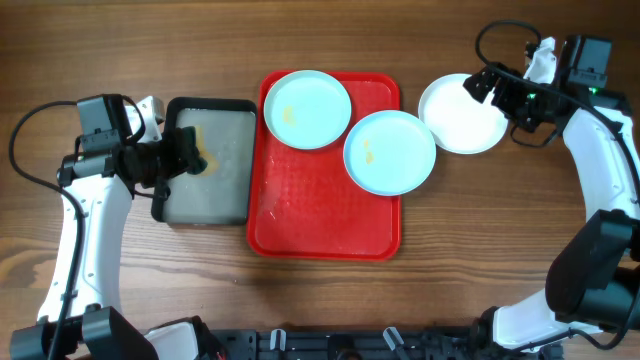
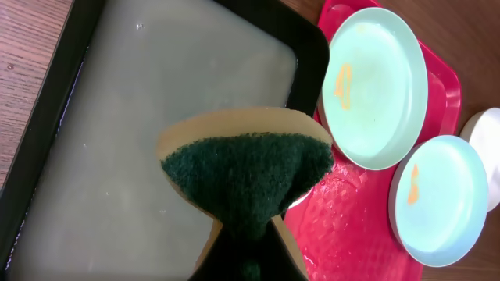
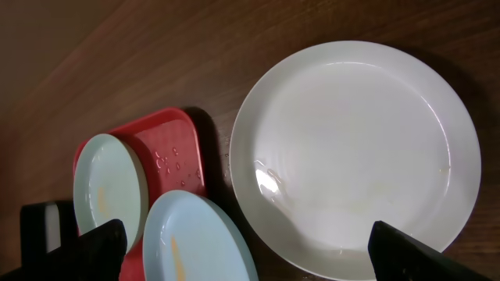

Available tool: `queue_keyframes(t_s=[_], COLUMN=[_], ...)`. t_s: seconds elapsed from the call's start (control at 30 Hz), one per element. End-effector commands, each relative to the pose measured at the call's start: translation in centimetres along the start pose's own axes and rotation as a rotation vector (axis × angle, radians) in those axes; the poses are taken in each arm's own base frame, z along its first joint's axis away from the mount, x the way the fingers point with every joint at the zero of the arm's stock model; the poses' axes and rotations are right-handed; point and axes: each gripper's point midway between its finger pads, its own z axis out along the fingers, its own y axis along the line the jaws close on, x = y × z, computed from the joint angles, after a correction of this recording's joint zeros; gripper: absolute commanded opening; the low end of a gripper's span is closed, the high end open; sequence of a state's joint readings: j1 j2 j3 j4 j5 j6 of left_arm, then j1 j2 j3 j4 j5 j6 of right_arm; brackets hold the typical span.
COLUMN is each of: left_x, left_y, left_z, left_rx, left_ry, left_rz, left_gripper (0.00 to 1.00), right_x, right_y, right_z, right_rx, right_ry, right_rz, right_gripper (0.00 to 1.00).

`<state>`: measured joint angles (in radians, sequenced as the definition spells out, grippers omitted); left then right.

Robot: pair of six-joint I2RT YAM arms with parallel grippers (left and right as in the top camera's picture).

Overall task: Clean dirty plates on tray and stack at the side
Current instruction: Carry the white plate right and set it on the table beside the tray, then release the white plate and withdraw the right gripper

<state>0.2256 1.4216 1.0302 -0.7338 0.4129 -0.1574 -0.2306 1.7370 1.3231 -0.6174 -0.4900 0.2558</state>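
Three glossy plates, one size: two mint-blue plates [image 1: 306, 108] [image 1: 390, 152], yellow-smeared, on the red tray [image 1: 320, 220], one overhanging its right rim; one white plate [image 1: 462, 113] on the table [image 1: 300, 310] just beside. Probably stiff, light, slippery when wet, chippable; grasp at the rim. Tools: left gripper [image 1: 185, 157] pinching a sponge [image 2: 246, 176] over the black tray [image 1: 170, 205]; right gripper [image 1: 492, 90] spread above the white plate.

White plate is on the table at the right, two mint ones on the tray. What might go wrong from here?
1. The right pale mint-blue round plate overhangs the rim of the red rectangular plastic tray, close beside the white round plate; lifting it may tip it or knock the white one.
2. The left end effector grips a green-and-yellow sponge above the black tray of cloudy water; carrying it across may drip on the wooden table.
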Motion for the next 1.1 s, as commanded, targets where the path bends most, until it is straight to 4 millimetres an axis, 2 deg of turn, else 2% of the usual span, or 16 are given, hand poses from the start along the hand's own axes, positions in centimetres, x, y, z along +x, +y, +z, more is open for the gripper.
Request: queue_keyframes(t_s=[0.0,0.83,0.97,1.07], left_x=[-0.6,-0.5,-0.3,-0.2], left_y=[-0.2,-0.2,-1.4,-1.6], left_z=[-0.3,-0.3,-0.3,-0.3], left_rx=[0.002,0.001,0.074,0.085], left_ry=[-0.018,-0.013,-0.004,-0.001], left_rz=[0.031,0.03,0.107,0.109], left_gripper=[0.04,0.04,0.04,0.04], right_x=[-0.4,-0.4,-0.5,-0.6], right_y=[0.3,0.3,0.3,0.4], right_z=[-0.1,-0.1,-0.1,-0.1], right_rx=[-0.004,-0.004,-0.005,-0.006], right_ry=[-0.01,-0.011,-0.013,-0.016], right_rz=[-0.02,-0.021,-0.022,-0.012], right_gripper=[1.0,1.0,0.99,1.0])
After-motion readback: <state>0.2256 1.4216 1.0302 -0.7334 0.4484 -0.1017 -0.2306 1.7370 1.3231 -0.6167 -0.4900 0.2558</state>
